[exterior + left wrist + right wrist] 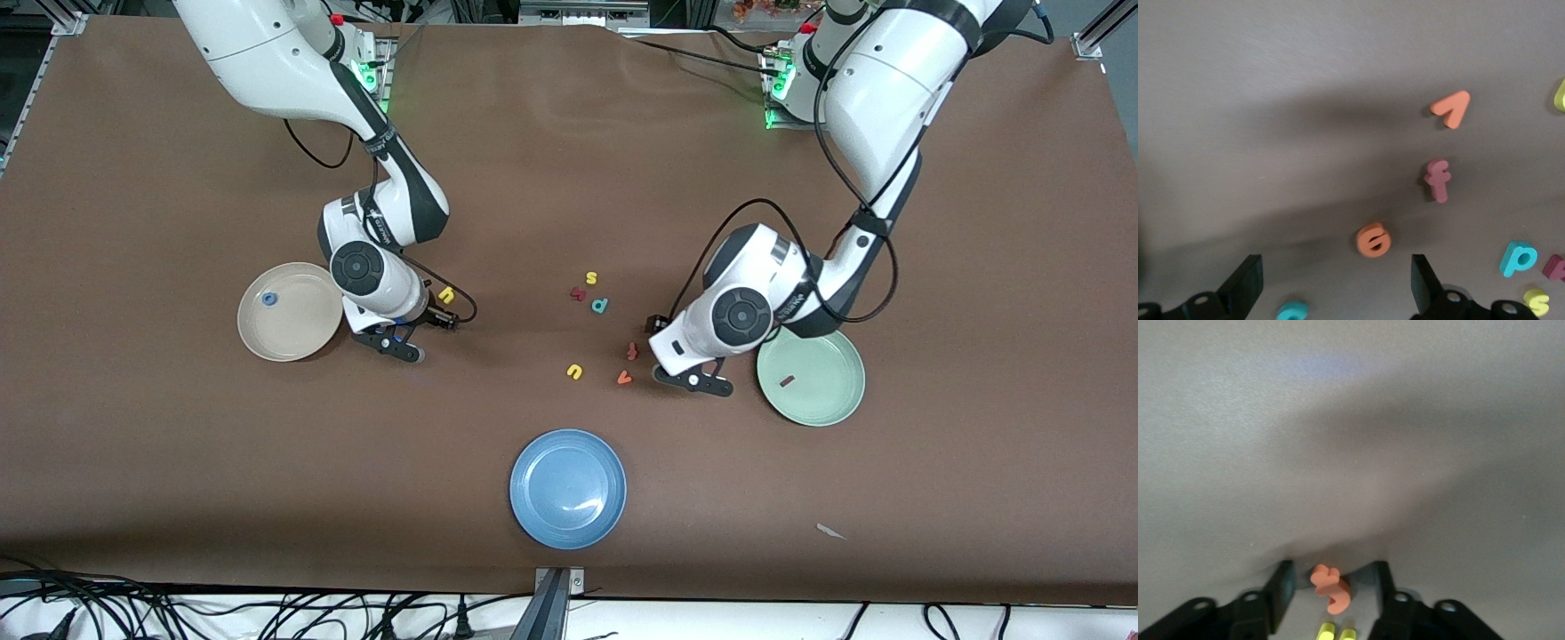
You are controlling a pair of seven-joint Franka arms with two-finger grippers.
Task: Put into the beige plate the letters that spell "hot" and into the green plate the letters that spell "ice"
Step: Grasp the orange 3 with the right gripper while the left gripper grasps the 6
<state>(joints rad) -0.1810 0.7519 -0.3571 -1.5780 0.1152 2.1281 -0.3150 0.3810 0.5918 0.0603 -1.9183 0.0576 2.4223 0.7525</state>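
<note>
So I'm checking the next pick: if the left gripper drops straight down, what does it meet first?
Probably the orange "e", lying on the table between the open left gripper fingers; depth is unclear.

Front view: high across the table [178, 462], facing both arm bases, taking in all three plates. Left wrist view: close above the tabletop near the orange "e" [1373, 240]. Right wrist view: closer still, over the orange "t" [1330, 588]. Shared with front view: yellow "h" [446, 295].
</note>
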